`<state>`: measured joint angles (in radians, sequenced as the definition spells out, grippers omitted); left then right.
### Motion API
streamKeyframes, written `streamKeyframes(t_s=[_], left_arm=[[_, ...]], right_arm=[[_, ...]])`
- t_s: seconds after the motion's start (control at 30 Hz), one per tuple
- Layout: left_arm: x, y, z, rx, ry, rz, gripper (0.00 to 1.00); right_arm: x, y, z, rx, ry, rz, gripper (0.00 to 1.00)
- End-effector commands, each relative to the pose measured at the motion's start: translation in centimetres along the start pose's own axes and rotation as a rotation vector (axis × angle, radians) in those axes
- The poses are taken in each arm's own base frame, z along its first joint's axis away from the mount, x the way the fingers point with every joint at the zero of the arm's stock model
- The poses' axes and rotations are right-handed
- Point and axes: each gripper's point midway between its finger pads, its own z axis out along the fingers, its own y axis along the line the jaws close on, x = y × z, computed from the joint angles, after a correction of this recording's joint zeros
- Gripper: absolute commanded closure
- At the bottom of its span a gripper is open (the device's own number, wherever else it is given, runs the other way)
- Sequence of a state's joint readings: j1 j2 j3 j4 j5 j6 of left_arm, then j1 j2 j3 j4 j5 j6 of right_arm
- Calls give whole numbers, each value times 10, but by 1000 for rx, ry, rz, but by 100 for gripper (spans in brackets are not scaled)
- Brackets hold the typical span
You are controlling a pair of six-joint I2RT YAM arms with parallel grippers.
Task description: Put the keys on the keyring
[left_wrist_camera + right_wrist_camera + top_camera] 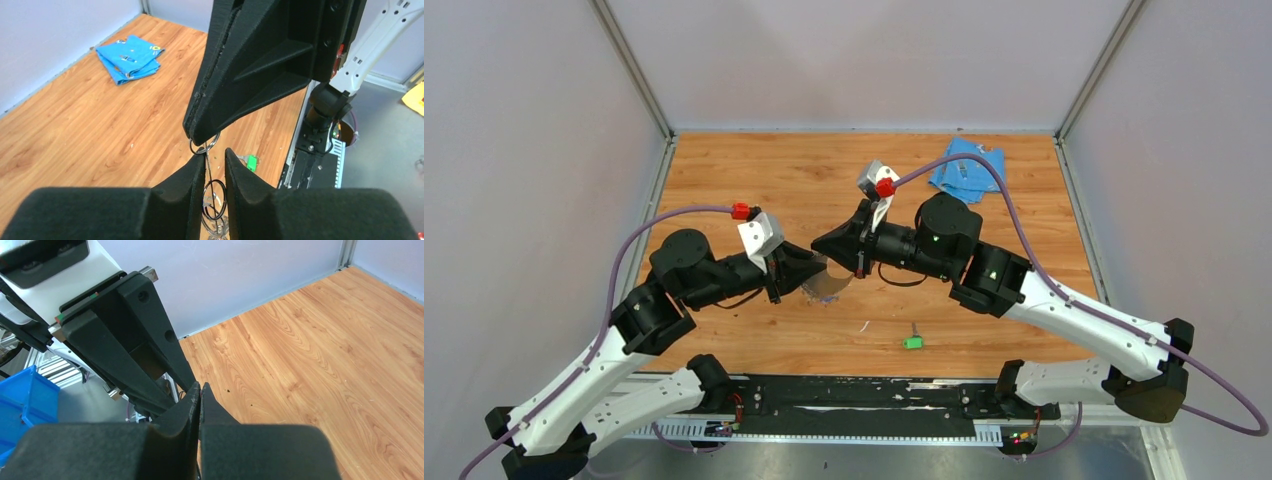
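Note:
The keyring (829,286) hangs as a thin grey loop between my two grippers above the table's middle. In the left wrist view its wire and dark loops (215,199) sit in the narrow gap between my left gripper's (215,159) fingers, and one loop spans the gap from pad to pad. My right gripper (199,139) comes in from above, shut on a small metal ring (206,147) at the wire's top. Its jaws look pressed together in the right wrist view (200,387). The green-headed key (912,341) lies on the table, also seen in the left wrist view (253,161). The blue-headed key is hidden.
A folded light-blue cloth (968,168) lies at the far right corner, also in the left wrist view (129,56). The black base rail (854,400) runs along the near edge. Grey walls enclose the wooden table (754,180).

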<state>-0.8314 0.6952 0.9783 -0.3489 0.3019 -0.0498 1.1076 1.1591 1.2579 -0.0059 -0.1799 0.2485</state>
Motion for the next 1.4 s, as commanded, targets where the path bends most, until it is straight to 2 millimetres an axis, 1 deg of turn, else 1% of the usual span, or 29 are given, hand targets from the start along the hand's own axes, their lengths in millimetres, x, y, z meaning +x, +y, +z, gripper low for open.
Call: streamKeyframes(t_s=[0.0, 0.07, 0.13, 0.23, 0.3, 0.33, 0.53, 0.63, 0.83, 0.97, 1.0, 1.1, 1.2, 1.27, 1.37], left_arm=[[9, -9, 3, 69, 14, 38, 86], [9, -7, 3, 63, 13, 43, 100], [8, -2, 1, 31, 13, 44, 100], [5, 5, -2, 1, -1, 120, 100], [4, 1, -5, 28, -10, 182, 100], [4, -3, -7, 63, -15, 239, 100], [-17, -10, -15, 128, -90, 528, 100], [-26, -11, -16, 140, -108, 605, 100], [-36, -6, -20, 119, -128, 765, 100], [-44, -3, -23, 98, -161, 927, 100], [-46, -3, -24, 99, -169, 961, 100], [-47, -5, -25, 111, -182, 1033, 100], [-46, -5, -26, 104, -204, 1095, 100], [-46, -5, -27, 96, -216, 1146, 100], [-53, -2, -28, 56, -242, 1173, 100]], right_arm=[[-18, 17, -5, -54, -68, 4, 100], [-18, 17, -5, -55, -68, 5, 100], [-18, 17, -6, -56, -68, 7, 100], [-17, 19, -9, -60, -69, 8, 100], [-16, 20, -12, -64, -68, 10, 100], [-16, 20, -13, -67, -67, 12, 100], [-9, 32, -17, -133, -35, 12, 100], [-8, 35, -19, -152, -31, 11, 100], [-13, 44, -24, -198, -37, -5, 98], [-15, 50, -27, -228, -28, -25, 91], [-10, 50, -27, -228, -1, -22, 88], [-12, 54, -28, -251, 4, -30, 79], [-20, 55, -31, -252, -11, -43, 67], [-27, 54, -35, -240, -31, -60, 62], [-38, 50, -45, -203, -69, -88, 54]])
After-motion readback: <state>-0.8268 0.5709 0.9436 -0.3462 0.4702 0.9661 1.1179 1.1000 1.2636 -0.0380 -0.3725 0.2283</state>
